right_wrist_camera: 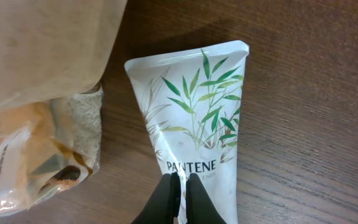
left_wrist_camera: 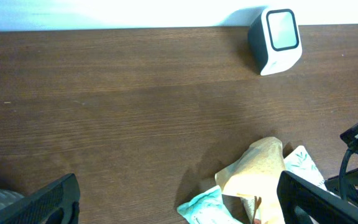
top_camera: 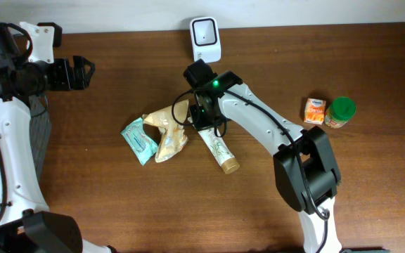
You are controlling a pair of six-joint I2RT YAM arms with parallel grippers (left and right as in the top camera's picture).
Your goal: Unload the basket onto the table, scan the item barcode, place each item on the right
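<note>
Right now the Pantene tube (right_wrist_camera: 194,124) lies flat on the table (top_camera: 118,197), just beside a tan bag (top_camera: 169,133). The right gripper (right_wrist_camera: 180,180) is pinched closed over it, gripping nothing; the left gripper (top_camera: 86,72) gapes wide, empty.

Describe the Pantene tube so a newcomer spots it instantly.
Start at the white scanner at the back edge of the table; three items lie just in front of it. The tube is the rightmost, flat beneath the right gripper. Unlike the tan pouch and teal packet beside it, it is white with green leaves, PANTENE lettering and a gold cap.
</note>
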